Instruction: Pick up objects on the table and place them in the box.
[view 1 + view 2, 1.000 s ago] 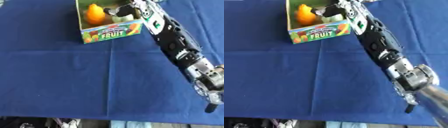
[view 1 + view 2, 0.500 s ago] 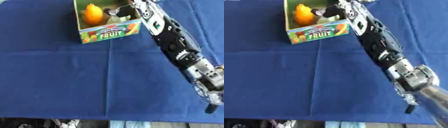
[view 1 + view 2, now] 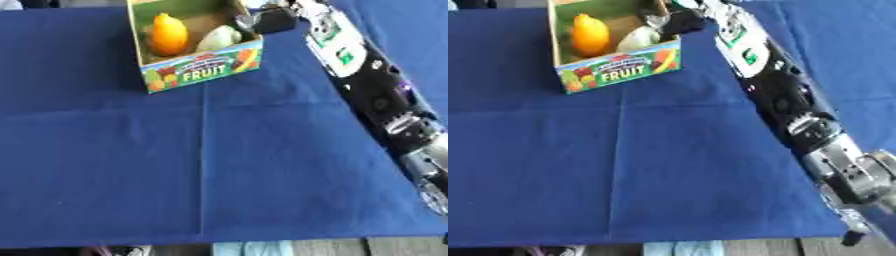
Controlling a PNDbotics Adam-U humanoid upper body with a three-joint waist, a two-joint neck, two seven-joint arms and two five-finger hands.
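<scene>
A cardboard box (image 3: 197, 67) printed with "FRUIT" stands on the blue cloth at the top of the view. Inside it an orange-yellow fruit (image 3: 169, 34) stands on the left and a pale green thing (image 3: 219, 38) lies on the right. My right arm reaches from the lower right corner up to the box, and my right hand (image 3: 265, 20) is at the box's right wall, just beside the pale green thing. Whether the hand touches that thing is hidden. My left hand shows in neither view.
The blue cloth (image 3: 131, 165) covers the table and shows fold creases. Its front edge runs along the bottom of the view, with floor below it. My right forearm (image 3: 785, 100) lies across the right side of the cloth.
My right hand has drawn back slightly from inside the box toward its right wall. The pale green thing stays in the box. The view has shifted a little.
</scene>
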